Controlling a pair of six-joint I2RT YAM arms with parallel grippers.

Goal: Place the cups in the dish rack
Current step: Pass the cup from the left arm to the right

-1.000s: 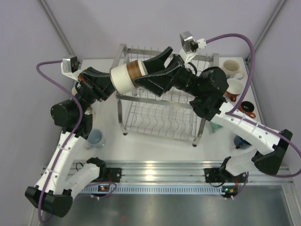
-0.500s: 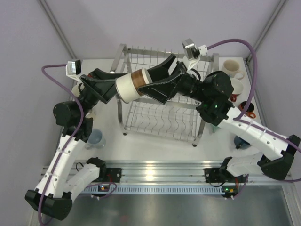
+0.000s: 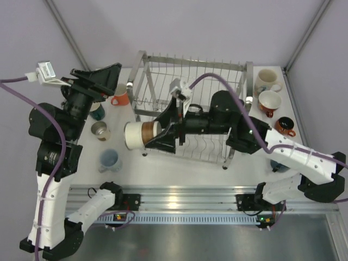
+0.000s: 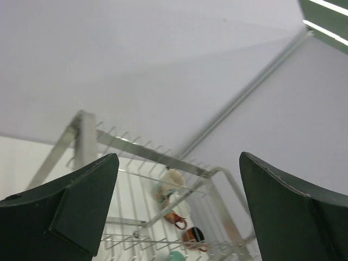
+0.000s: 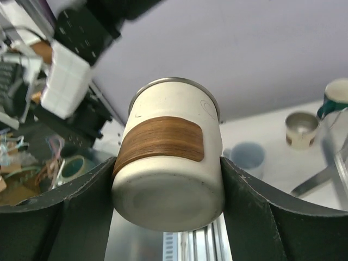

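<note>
We judge the loading barely begun; we see no cup in the dish rack [image 3: 140,60], though the right arm hides part of its lower tier; the rest of the cups stand on the surface [image 3: 179,163]; to the left of the rack are an orange cup [image 3: 120,98], a teal cup [image 3: 98,112], a steel cup [image 3: 100,130] and a pale blue cup [image 3: 109,160]; to its right are a cream mug [image 3: 267,79], a white cup [image 3: 270,100] and a dark cup [image 3: 283,126], with another partly hidden under the right arm.

The right arm reaches across the front of the rack from right to left; the right gripper [image 3: 155,133] is closed partway on a cream cup with a brown band [image 3: 134,136], one finger on each side; the cup lies on its side in the air, just off the rack's near left corner, base toward the wrist; it has yet to go in.

The left arm stands upright, well left of the rack; the left gripper [image 3: 115,77] is raised and spread wide, with nothing in it, pointing toward the rack's top.
</note>
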